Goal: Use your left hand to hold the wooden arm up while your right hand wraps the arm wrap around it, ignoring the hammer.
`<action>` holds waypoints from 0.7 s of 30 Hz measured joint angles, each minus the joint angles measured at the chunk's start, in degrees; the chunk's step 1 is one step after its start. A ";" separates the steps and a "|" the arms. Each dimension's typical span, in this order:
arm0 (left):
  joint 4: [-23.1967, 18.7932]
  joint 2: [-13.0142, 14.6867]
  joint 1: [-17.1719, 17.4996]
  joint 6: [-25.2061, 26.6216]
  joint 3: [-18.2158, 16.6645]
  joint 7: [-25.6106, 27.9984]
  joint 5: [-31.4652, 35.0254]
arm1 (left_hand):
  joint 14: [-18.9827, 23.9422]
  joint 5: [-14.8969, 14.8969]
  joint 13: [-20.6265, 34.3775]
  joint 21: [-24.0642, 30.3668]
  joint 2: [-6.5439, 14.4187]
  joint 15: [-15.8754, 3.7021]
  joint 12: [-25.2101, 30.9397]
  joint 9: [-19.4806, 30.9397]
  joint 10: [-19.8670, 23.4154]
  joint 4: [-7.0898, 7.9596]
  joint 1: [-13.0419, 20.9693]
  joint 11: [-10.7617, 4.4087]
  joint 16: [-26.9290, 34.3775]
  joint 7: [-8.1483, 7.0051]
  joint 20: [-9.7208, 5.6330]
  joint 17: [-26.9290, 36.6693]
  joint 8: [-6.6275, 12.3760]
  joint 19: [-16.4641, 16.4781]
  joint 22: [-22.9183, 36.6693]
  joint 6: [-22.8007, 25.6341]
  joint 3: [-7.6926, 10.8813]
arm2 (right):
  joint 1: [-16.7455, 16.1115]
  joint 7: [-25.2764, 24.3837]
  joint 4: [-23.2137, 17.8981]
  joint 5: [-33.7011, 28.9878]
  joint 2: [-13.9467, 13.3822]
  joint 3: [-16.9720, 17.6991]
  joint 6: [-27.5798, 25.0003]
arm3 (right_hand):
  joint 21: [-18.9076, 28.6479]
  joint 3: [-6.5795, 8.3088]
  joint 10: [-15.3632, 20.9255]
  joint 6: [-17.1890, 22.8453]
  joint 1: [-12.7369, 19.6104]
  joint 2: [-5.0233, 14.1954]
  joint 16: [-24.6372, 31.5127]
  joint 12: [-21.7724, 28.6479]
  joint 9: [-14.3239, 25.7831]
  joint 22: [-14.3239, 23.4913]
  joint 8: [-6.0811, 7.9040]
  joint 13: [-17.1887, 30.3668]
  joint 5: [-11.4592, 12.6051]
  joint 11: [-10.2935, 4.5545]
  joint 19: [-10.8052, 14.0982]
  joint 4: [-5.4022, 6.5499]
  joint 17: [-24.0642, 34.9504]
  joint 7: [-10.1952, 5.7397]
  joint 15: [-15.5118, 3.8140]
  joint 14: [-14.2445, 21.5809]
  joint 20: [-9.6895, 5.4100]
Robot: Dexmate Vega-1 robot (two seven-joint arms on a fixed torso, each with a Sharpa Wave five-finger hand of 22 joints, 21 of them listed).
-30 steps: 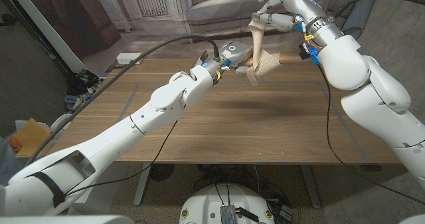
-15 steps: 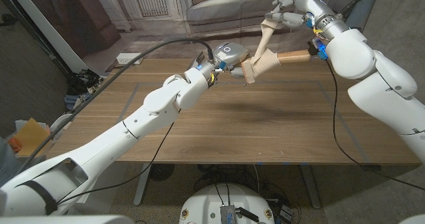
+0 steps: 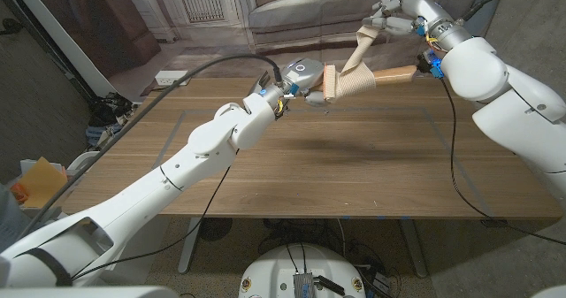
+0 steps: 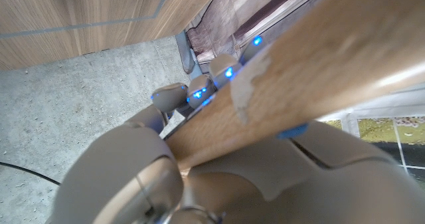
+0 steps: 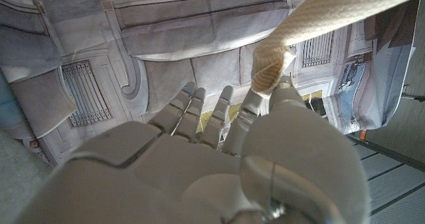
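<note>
My left hand [image 3: 302, 75] grips one end of the wooden arm [image 3: 398, 73] and holds it raised above the far edge of the table [image 3: 354, 165]. In the left wrist view the light wood [image 4: 312, 84] runs across my curled fingers [image 4: 192, 94]. A beige arm wrap [image 3: 343, 80] is wound around the wood next to my left hand. Its loose end [image 3: 363, 46] rises to my right hand [image 3: 395, 15], which pinches it above the wooden arm. The right wrist view has the strap end [image 5: 272, 74] caught at my fingertips [image 5: 282, 91].
A grey backdrop [image 3: 292, 11] printed with a sofa and radiators hangs behind the table. Black cables [image 3: 447, 156] trail from both arms over the wood. Boxes and clutter [image 3: 40, 179] lie on the floor at the left.
My right hand has carried the strap end to the right, drawing the wrap tighter. The wooden arm has levelled out and the wrapped part now sits snug against my left hand.
</note>
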 measured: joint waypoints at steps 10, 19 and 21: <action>-0.61 -0.28 0.99 0.28 -0.65 0.69 0.06 | -0.01 0.00 0.21 0.00 0.00 0.01 -0.04 0.00 0.00 0.00 0.00 0.00 0.00 -0.01 0.00 0.00 -0.22 0.00 0.02 0.00 0.00 | -1.83 -2.57 1.01 4.05 -1.22 0.02 1.68 | 0.00 0.00 -0.04 0.00 0.00 0.00 0.00 0.00 -0.16 0.00 -0.28 0.00 0.00 0.21 -0.20 0.00 -0.01 0.00 0.00 0.00 0.21; -1.05 -1.05 1.83 0.87 -1.41 3.23 0.37 | 0.10 0.00 0.19 0.00 -0.08 -0.10 0.01 0.33 -0.01 0.00 0.36 -0.01 0.00 -0.01 0.00 0.00 -0.21 0.00 -0.06 -0.01 0.01 | -5.66 -5.03 1.94 7.38 -1.35 1.11 4.94 | 0.00 0.00 -0.01 0.34 0.00 -0.01 0.00 0.00 -0.44 0.00 -0.34 0.00 0.00 0.41 -0.42 0.00 -0.12 -0.33 0.00 0.00 0.43; -1.17 -1.25 2.03 1.12 -1.66 3.83 0.41 | 0.10 0.00 0.19 0.00 -0.08 -0.10 0.02 0.08 -0.01 0.00 0.36 -0.01 0.00 -0.01 0.00 0.00 -0.45 0.00 0.05 -0.01 0.01 | -6.56 -5.52 2.15 8.09 -1.32 1.43 5.61 | 0.00 0.00 -0.01 0.34 0.00 -0.01 0.00 0.00 -0.44 0.00 -0.34 0.01 0.00 0.41 -0.50 0.00 -0.16 -0.33 0.00 0.00 0.52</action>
